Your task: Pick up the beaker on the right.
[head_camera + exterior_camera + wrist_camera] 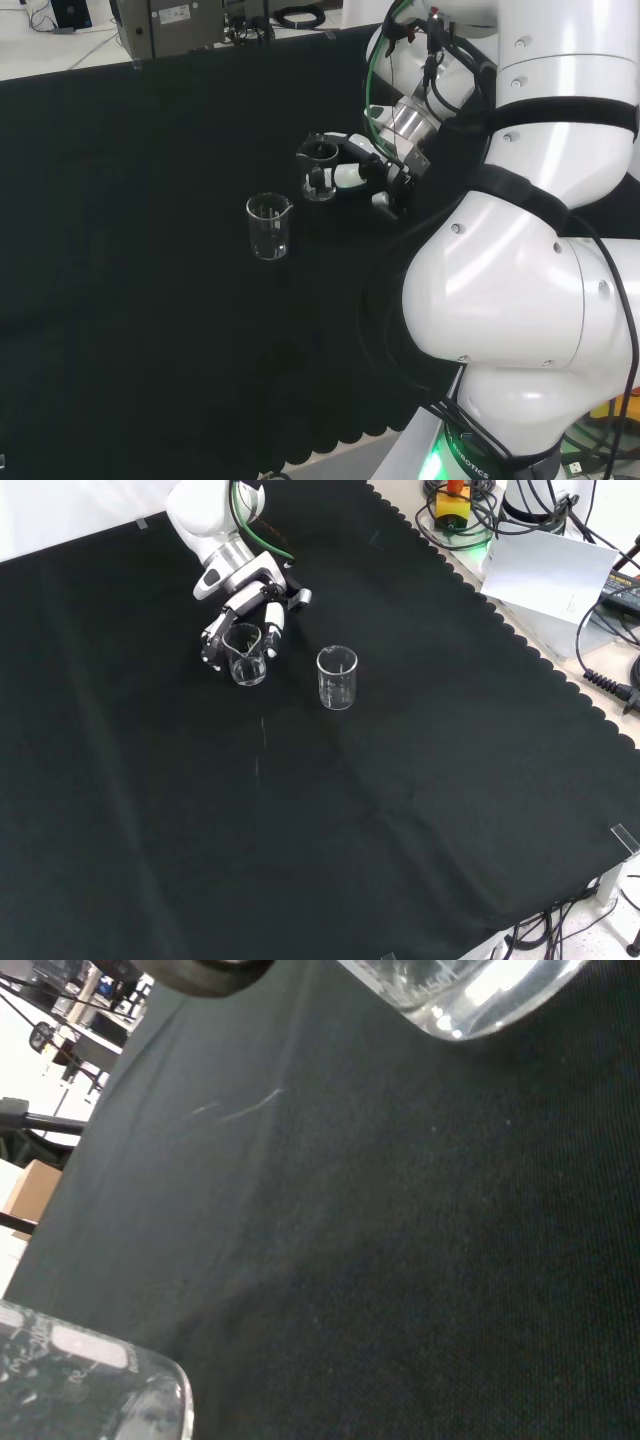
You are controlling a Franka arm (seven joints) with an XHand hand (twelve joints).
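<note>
In the front view, the hand (250, 605) clasps one beaker (246, 654).

Bare black cloth (420, 810) all round. Only obstacle near the hand (250, 615): a second beaker (337, 677), just beside the held beaker (246, 653), narrow gap between.

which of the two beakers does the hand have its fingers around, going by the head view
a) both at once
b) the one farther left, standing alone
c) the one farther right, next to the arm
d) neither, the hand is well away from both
c) In the head view the hand has its fingers curled round the right-hand beaker, while the other beaker stands apart to its left on the black cloth, untouched.
</note>
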